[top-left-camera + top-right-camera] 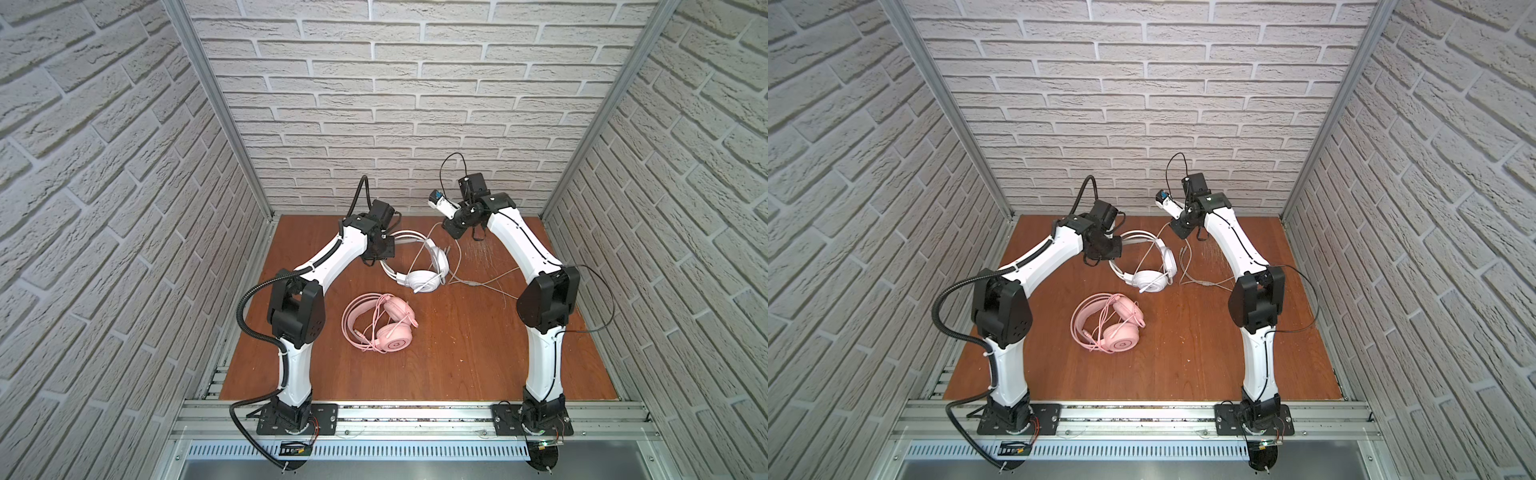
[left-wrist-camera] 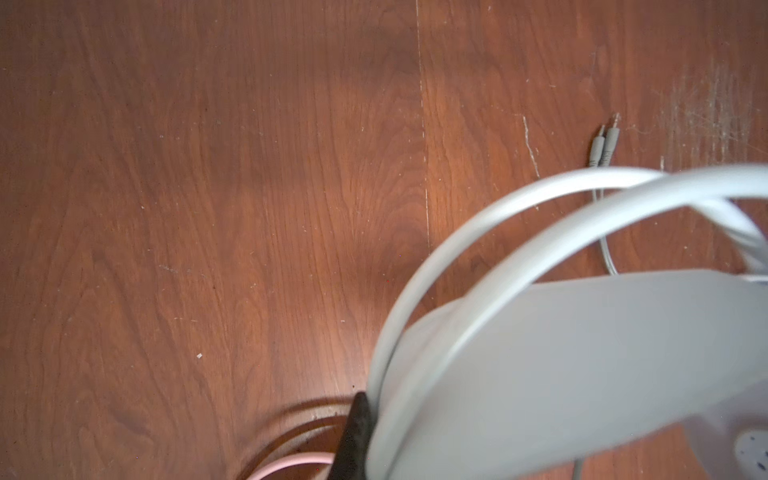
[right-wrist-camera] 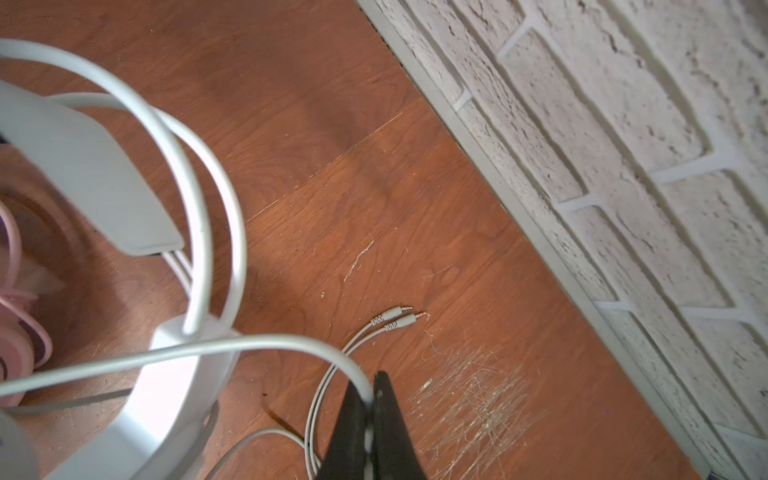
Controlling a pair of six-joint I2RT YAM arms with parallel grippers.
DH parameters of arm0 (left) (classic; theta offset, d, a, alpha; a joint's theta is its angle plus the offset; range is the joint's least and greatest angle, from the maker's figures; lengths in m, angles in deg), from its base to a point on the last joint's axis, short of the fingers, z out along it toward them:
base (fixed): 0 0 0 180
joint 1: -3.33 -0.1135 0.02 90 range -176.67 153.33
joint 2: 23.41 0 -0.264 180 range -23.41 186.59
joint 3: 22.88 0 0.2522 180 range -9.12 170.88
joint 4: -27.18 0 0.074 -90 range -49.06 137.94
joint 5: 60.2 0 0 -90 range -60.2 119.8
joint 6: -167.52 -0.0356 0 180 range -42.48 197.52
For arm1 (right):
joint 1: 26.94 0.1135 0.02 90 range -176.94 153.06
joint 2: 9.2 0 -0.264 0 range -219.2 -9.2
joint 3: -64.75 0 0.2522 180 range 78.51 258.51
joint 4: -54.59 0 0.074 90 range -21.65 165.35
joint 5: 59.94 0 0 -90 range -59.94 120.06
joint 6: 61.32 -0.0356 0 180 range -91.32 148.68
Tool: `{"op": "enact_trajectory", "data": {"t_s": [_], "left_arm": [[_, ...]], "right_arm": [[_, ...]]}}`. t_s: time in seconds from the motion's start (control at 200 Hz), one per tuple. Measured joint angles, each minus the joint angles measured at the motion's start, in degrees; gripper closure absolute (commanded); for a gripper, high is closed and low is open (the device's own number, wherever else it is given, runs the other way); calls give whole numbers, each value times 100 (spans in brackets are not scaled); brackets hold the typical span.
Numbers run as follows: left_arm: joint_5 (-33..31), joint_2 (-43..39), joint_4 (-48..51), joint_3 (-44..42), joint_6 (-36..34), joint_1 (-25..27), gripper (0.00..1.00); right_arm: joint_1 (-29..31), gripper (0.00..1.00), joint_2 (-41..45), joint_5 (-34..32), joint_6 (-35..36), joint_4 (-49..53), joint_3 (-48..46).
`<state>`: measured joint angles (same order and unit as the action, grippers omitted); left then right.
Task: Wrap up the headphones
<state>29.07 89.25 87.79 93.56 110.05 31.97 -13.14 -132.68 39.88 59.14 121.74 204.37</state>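
Two wired headsets lie on the wooden tabletop [image 1: 436, 353], and they stand at different stages. The pink headset [image 1: 380, 322], nearer the arm bases, has its pink cord looped over the cups and band in a loose bundle in both top views, so I judge it wrapped already, or close to it. The white headset [image 1: 419, 266] lies farther back between the two arms, and its white cord [image 3: 232, 347] is mostly unwound: in a top view it trails across the wood toward the right arm, with the two audio plugs [image 3: 399, 318] lying free on the table just beside the cup. The left gripper [image 2: 353, 436] is clamped on the headset's thin white outer headband [image 2: 478, 232], holding the band end up off the wood, with the grey inner band [image 2: 582, 353] filling the wrist view beneath it. The right gripper [image 3: 371, 419] has its jaws pressed together on the white cord, which arches out from the fingertips back toward the cup. This looks like the beginning of the second wrap: the headset is steadied by one arm, the cord is pinched by the other, and almost all the winding of the slack around the band or cups remains, along with tucking in the plug ends.
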Motion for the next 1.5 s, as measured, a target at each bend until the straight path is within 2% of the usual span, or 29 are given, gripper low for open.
{"op": "enact_trajectory", "data": {"t_s": [0.345, 0.465, 0.665, 0.75, 1.05, 1.27, 1.5], "left_arm": [[304, -280, -299, -197, -52, -17, 100], [433, -319, -435, -317, -17, -76, 100], [651, -413, -616, -621, 94, -179, 100], [734, -474, -695, -765, 184, -247, 100], [876, -525, -859, -804, 365, -365, 100], [944, -527, -964, -826, 603, -442, 100], [1075, -527, -1268, -868, 1005, -629, 100]], "right_arm": [[-98, 94, -426, 476, -1049, 76, 98], [-197, 87, -426, 776, -1480, -37, -142], [-457, 71, -424, 1314, -2240, -544, -1067], [-555, 68, -402, 1486, -2566, -835, -1510], [-695, 64, 286, 1753, -3449, -1873, -3206], [-695, 56, 901, 1880, -3908, -2516, -4135], [-693, 54, 1357, 2028, -4452, -3235, -5077]]}}
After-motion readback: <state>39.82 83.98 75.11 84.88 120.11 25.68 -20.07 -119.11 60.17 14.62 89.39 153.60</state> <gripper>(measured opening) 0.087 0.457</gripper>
